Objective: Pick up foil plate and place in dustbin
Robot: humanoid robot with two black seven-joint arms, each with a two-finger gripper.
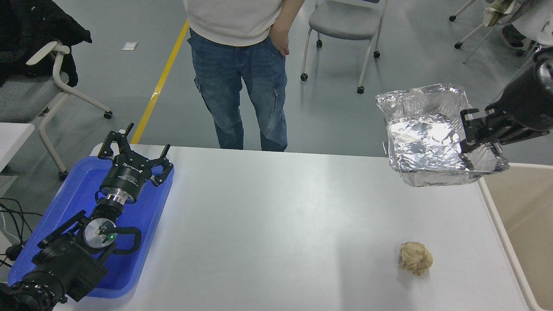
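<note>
The foil plate [425, 138] is a shiny crinkled silver tray. It hangs in the air above the table's far right corner, tilted toward me. My right gripper [468, 138] comes in from the right edge and is shut on the plate's right rim. The dustbin [525, 207] is the beige bin beside the table's right edge; the plate is just left of its rim and above it. My left gripper [134, 151] is parked open over the blue tray at the lower left.
A crumpled tan paper ball [415, 258] lies on the white table [276, 224] near the front right. A blue tray [82, 190] sits under the left arm. A person [242, 65] stands at the far side. Chairs stand behind.
</note>
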